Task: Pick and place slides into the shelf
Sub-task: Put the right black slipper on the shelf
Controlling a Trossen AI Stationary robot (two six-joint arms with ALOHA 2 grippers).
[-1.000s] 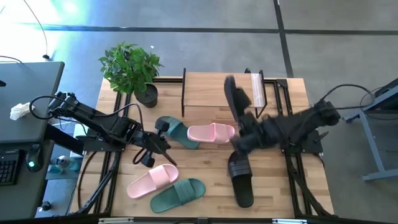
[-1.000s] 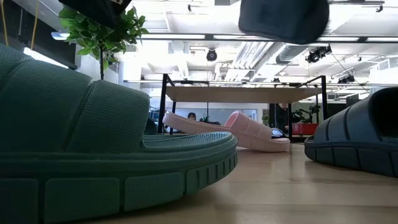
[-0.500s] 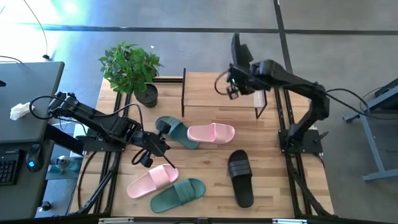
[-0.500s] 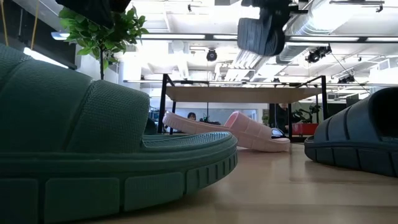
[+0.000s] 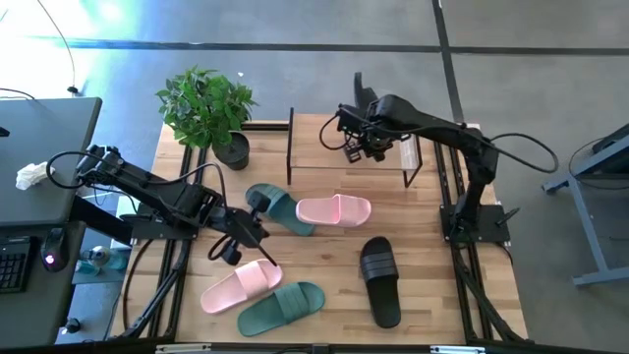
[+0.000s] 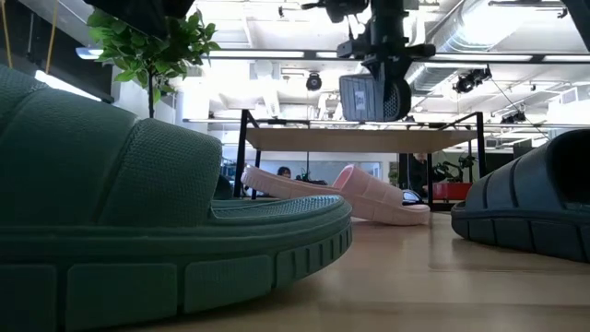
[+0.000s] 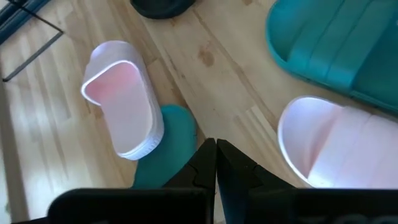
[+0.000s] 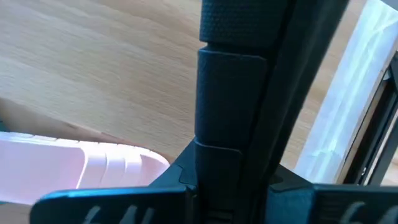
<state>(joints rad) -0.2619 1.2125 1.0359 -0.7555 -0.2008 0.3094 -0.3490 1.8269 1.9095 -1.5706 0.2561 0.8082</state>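
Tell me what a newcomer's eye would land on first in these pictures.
The right gripper hangs above the low wood-topped shelf with a thin black frame at the table's far edge, shut on a black rubber slide held on edge. Five more slides lie on the slatted tabletop: a dark green and a pale pink one mid-table, another pink-green pair near the front, and a black one to their right. The left gripper, shut, waits among them.
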